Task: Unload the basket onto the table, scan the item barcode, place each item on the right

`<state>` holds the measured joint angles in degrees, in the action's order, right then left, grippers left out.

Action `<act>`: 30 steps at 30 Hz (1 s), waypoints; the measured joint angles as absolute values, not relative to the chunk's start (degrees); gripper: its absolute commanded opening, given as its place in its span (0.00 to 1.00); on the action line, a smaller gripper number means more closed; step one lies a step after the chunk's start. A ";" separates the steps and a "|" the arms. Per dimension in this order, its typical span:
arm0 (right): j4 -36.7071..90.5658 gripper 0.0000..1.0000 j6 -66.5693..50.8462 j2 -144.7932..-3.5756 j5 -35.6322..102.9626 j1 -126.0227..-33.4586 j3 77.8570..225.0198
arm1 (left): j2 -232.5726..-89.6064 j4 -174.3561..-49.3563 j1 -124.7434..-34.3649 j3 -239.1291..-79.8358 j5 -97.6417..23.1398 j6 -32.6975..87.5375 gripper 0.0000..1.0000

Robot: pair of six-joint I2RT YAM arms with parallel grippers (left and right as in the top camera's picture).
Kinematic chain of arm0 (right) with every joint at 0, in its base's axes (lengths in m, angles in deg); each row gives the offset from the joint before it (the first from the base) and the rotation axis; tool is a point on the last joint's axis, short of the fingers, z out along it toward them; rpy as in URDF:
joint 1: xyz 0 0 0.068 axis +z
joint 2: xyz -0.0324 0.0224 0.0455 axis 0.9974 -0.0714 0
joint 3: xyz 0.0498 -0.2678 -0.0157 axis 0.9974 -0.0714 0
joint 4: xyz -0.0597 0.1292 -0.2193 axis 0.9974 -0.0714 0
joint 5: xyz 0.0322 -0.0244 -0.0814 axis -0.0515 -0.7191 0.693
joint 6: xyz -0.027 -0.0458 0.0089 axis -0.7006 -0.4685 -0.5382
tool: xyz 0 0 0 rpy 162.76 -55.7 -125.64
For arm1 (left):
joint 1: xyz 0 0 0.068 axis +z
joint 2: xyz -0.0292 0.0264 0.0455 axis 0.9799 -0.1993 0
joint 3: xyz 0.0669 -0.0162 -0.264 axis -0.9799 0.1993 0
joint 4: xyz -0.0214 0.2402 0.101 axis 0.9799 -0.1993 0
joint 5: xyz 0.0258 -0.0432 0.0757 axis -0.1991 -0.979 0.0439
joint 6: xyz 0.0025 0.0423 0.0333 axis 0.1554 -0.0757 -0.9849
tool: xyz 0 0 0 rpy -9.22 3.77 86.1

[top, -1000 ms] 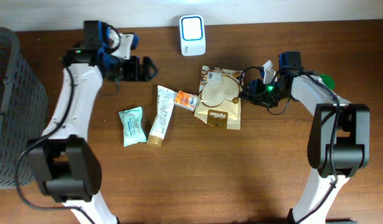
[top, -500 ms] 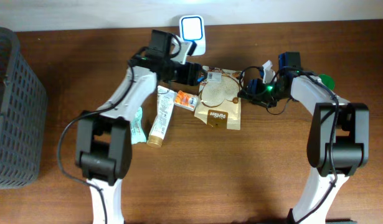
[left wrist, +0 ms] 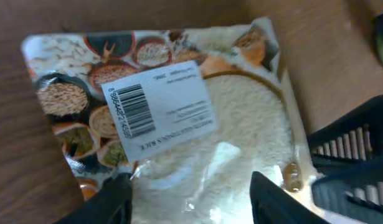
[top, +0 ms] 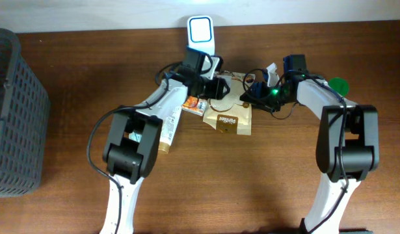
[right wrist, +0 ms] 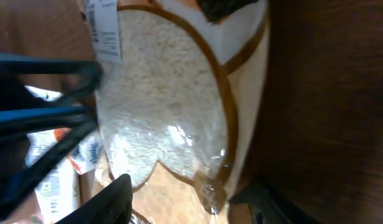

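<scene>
The left jaws stand apart over the rice packet, its barcode label just beyond. The right jaws gape around its edge.

Grey mesh basket: at far left edge of wooden table, well apart from left jaws.
Cream tube: flat, down-left of left jaws.
Small orange-and-white box: just beside left jaws, tube side.
Brown label: on the rice packet, near both jaws, front side.
Green round thing: right of right jaws.
</scene>
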<state>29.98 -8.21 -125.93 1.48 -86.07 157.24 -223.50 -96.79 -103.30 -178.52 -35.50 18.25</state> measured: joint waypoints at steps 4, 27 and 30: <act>30.02 0.55 -8.04 -126.91 -1.19 -86.05 157.66 | -223.83 -97.35 -103.28 -178.65 -34.61 18.67 0.33; 59.77 0.49 7.92 -127.83 -14.08 -81.65 145.74 | -226.39 -99.96 -102.45 -180.77 -35.52 27.28 0.00; 63.38 0.41 11.07 -128.36 -13.47 -79.18 145.48 | -226.39 -100.15 -102.30 -180.77 -35.52 27.28 0.00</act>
